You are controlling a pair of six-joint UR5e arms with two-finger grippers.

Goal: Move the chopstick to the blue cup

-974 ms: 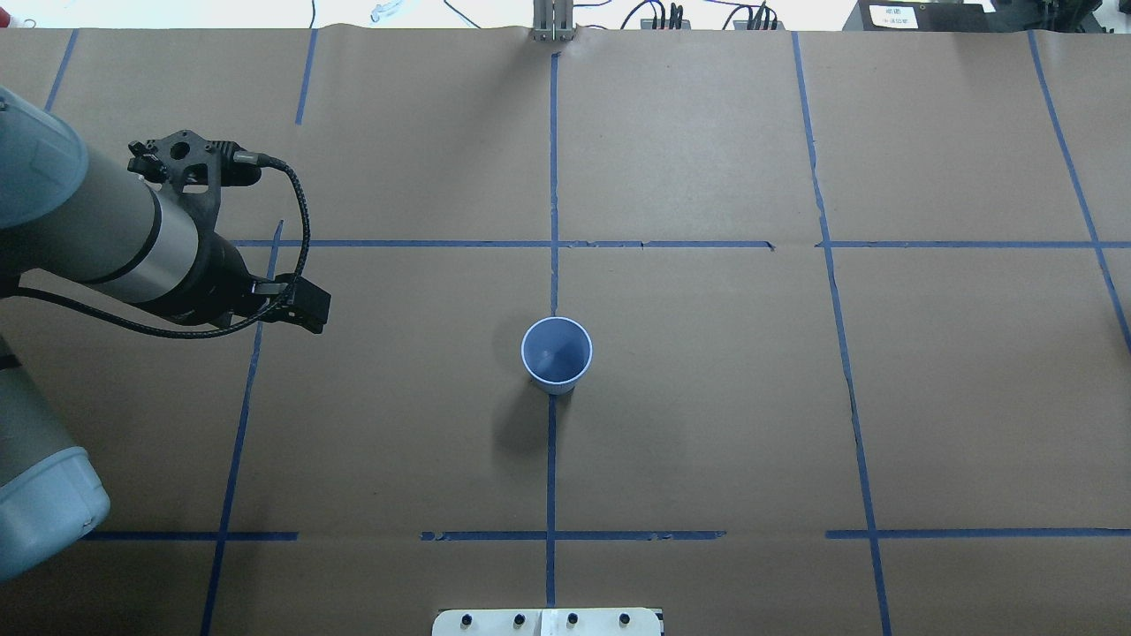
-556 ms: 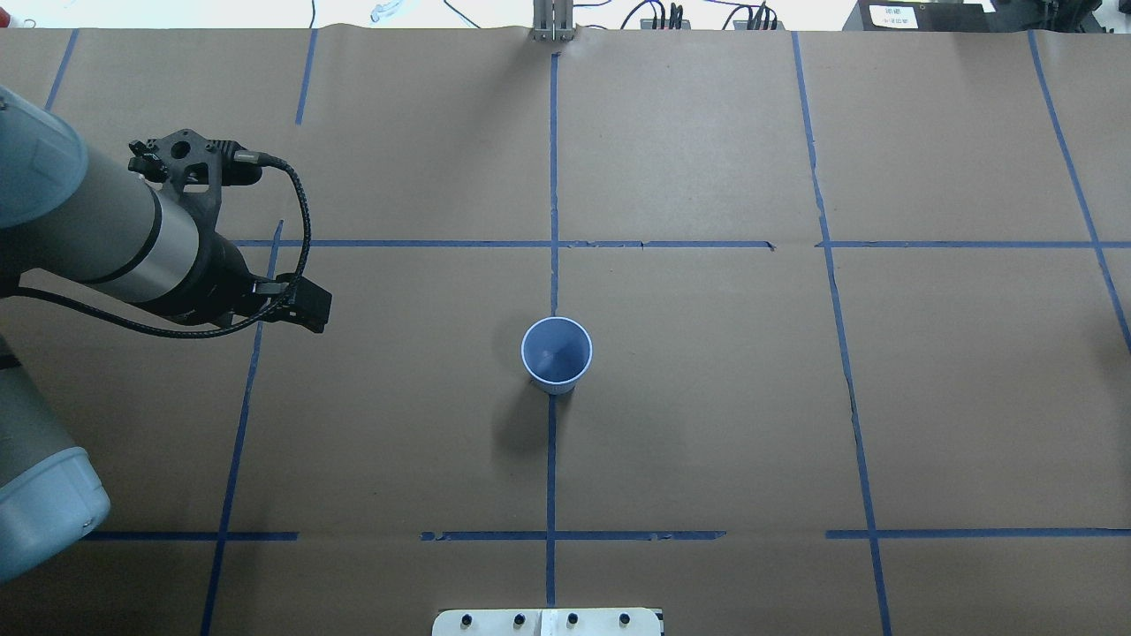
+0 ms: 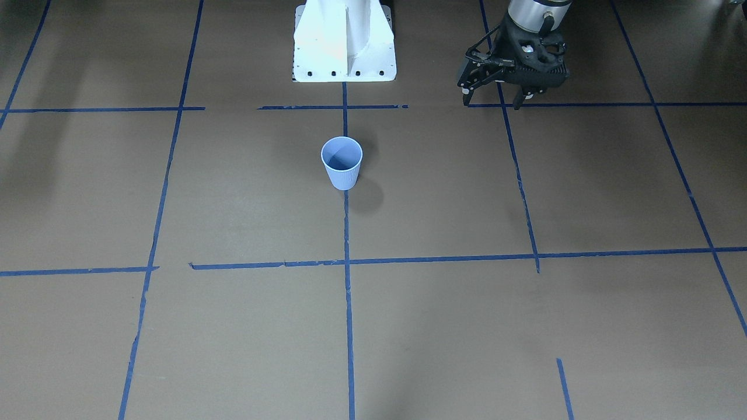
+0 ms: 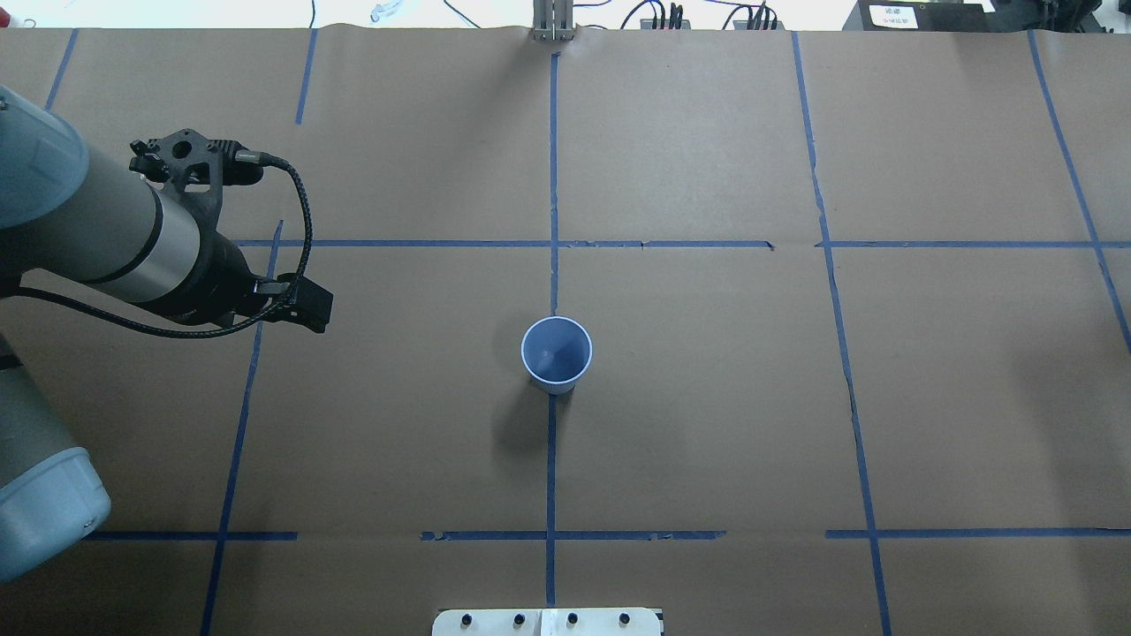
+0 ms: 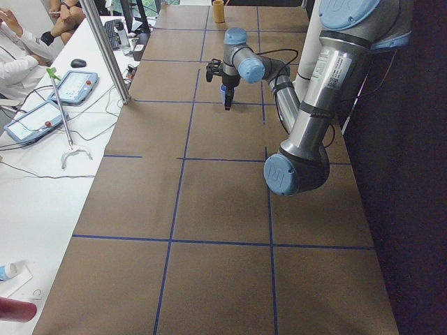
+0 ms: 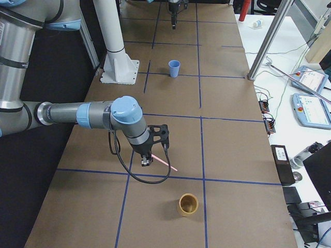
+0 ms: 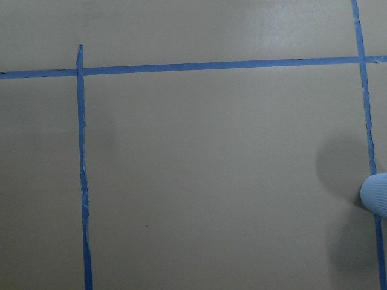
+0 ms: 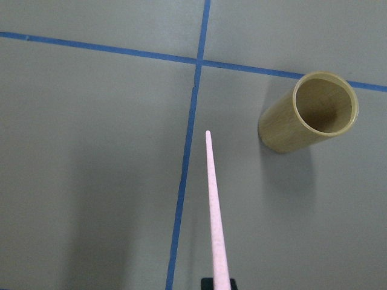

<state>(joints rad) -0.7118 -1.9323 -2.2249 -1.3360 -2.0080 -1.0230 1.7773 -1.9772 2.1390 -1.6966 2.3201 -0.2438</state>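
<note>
**Right end of the table to left end.** Nearest stands a tan, bamboo-coloured open cylinder (image 6: 188,205), upright on the brown paper-covered table (image 6: 227,150).

Just beyond it, my right gripper (image 6: 147,160) pinches one end of the thin, straight pale-pink chopstick (image 6: 165,164). The stick is held clear of the table and tilted, with its free end slanting away from my fingers. In my right wrist view it runs to the right of a blue tape line (image 8: 181,199), and its tip stops short of a tape crossing. The cylinder stands beside the tip and apart from it. In that view only a dark sliver of my gripper shows, at the stick's base.

Farther along, at mid-table, the small, ribbed, tapered light-blue cup (image 6: 175,68) stands upright on the centre tape line. It is in front of my white base plate (image 3: 344,44) and well apart from the chopstick.

Farthest, my left gripper (image 3: 491,100) hangs above the table over another tape line, its two fingers spread wide. It is well apart from the cup. My left wrist view catches only the cup's ribbed side at its right edge.
</note>
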